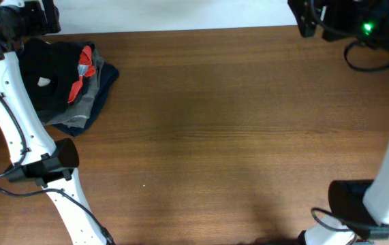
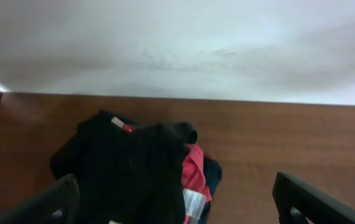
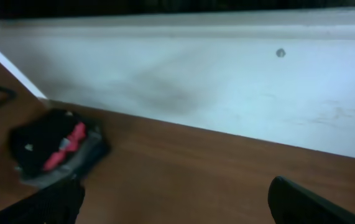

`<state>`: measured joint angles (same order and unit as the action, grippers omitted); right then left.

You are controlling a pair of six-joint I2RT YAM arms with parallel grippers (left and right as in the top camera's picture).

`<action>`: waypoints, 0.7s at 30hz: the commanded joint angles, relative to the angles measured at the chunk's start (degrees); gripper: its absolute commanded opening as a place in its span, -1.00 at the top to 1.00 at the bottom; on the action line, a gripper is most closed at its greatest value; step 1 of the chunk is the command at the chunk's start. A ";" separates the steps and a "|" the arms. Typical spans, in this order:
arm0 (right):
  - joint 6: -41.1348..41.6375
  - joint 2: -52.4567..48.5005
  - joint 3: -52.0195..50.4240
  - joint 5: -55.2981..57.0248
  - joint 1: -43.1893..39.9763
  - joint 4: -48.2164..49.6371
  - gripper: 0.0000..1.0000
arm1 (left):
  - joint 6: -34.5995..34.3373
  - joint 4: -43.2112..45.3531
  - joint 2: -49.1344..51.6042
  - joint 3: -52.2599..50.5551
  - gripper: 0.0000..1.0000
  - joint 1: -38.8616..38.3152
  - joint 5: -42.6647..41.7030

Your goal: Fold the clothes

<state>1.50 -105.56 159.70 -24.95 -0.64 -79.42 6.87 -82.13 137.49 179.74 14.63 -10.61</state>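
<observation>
The clothes, a black shirt (image 1: 48, 78) with a small white tag, lie bunched on top of a pile at the table's far left corner. In the left wrist view the black shirt (image 2: 127, 168) fills the space below and between my fingers (image 2: 59, 199). My left gripper (image 1: 27, 20) hovers just behind the pile near the back edge, open, with nothing held; its jaws stand wide (image 2: 176, 190). My right gripper (image 1: 310, 17) is at the far right back edge, far from the pile, also open and empty (image 3: 177, 202). From there the black shirt (image 3: 40, 140) is small and distant.
Under the black shirt lie a red shirt (image 1: 84, 68) and folded grey and navy garments (image 1: 88, 102). The brown table (image 1: 214, 136) meets a white wall (image 2: 196, 43) at the back. Both white arms run along the left and right sides.
</observation>
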 commanded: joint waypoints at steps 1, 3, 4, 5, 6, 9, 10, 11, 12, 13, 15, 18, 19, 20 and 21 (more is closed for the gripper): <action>3.87 -0.68 -0.02 -1.75 0.31 -0.37 -0.97 | 0.31 -1.38 -0.90 -0.42 -0.98 0.04 -0.98; 3.87 -0.72 -0.22 -1.75 0.26 -0.37 -0.97 | 0.31 -1.92 -0.90 -0.42 -0.98 0.04 -1.01; 3.87 -0.72 -0.28 -1.75 0.26 -0.39 -0.98 | 0.31 -2.45 -0.90 -0.42 -0.98 0.04 -1.01; 3.87 -0.72 -0.26 -1.75 0.26 -0.42 -0.97 | 0.31 -2.73 -0.90 -0.42 -0.98 0.04 -0.98; 3.54 -0.72 -0.26 -1.25 0.26 -0.37 -0.97 | 0.31 -3.04 -0.90 -0.42 -0.98 0.04 -1.01; 3.06 -0.70 -0.26 1.66 0.20 -1.44 -0.97 | 0.31 -4.15 -0.90 -0.42 -0.98 0.04 -1.01; 3.06 -0.72 -0.26 1.64 0.20 -1.81 -0.97 | 0.31 -4.35 -0.90 -0.44 -0.98 0.04 -1.01; 3.04 -0.70 -0.26 1.70 0.22 -2.16 -0.97 | 0.31 -4.33 -0.90 -0.44 -0.98 0.04 -0.98; 2.97 -0.70 -0.26 1.86 0.22 -2.43 -0.97 | 0.31 -4.33 -0.90 -0.44 -0.98 0.04 -0.98; 2.99 -0.63 -0.26 3.41 0.24 -2.49 -0.97 | 0.31 -4.33 -0.90 -0.44 -0.98 0.04 -0.98; 3.02 -0.63 -0.26 7.43 1.11 -1.81 -0.97 | 0.31 -4.33 -0.90 -0.44 -0.98 0.04 -0.98; 2.99 0.22 -0.87 15.47 4.37 1.29 -0.98 | 0.31 -4.33 -0.90 -0.44 -0.98 0.04 -0.98; 2.97 1.03 -1.81 18.58 5.81 2.97 -0.97 | 0.31 -4.33 -0.90 -0.44 -0.98 0.04 -0.98; 2.75 2.03 -3.21 21.35 7.17 4.70 -0.97 | 0.31 -4.33 -0.90 -0.44 -0.98 0.04 -0.98; 1.38 3.41 -5.18 23.23 8.39 6.54 -0.97 | 0.31 -4.33 -0.90 -0.44 -0.98 0.04 -1.01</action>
<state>4.25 -105.65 157.60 -12.14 4.27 -75.31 6.85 -86.39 137.49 179.72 14.63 -10.76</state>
